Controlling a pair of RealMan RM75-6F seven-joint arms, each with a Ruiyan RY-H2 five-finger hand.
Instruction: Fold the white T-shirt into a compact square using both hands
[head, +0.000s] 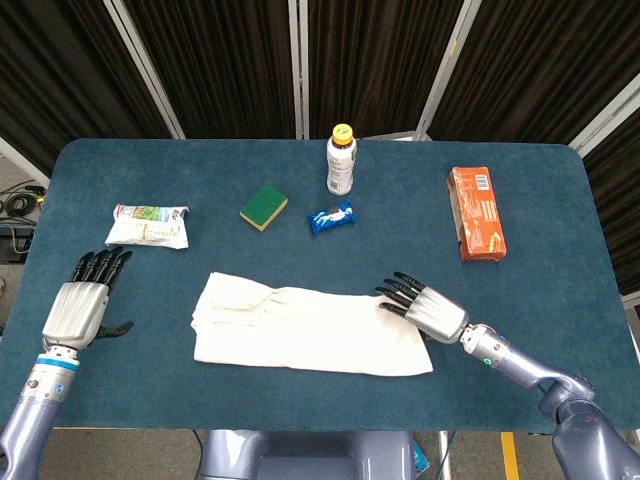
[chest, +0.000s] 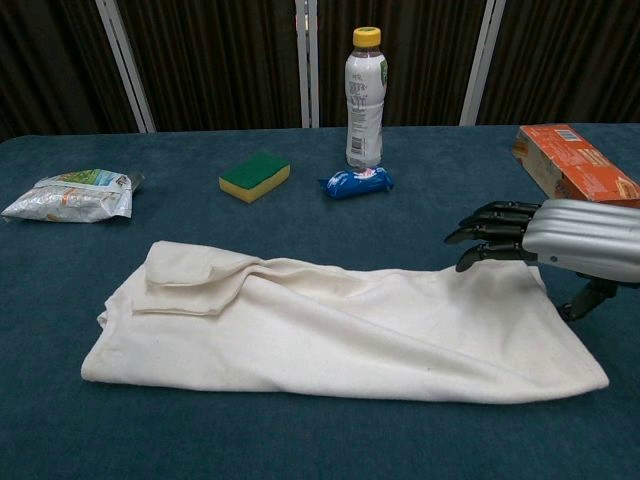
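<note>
The white T-shirt (head: 310, 330) lies as a long folded strip across the near middle of the blue table (head: 560, 300), with a folded sleeve bump at its left end (chest: 190, 275). My right hand (head: 425, 305) is over the shirt's right end, palm down with its fingers stretched leftward; in the chest view the right hand (chest: 550, 240) hangs just above the cloth, thumb pointing down behind the edge. It holds nothing that I can see. My left hand (head: 78, 305) hovers flat and open near the table's left edge, well clear of the shirt, and is outside the chest view.
Beyond the shirt stand a white bottle with a yellow cap (head: 341, 160), a green-and-yellow sponge (head: 263, 206) and a blue packet (head: 330, 218). An orange box (head: 476, 212) lies at the far right, a snack bag (head: 148, 226) at the left.
</note>
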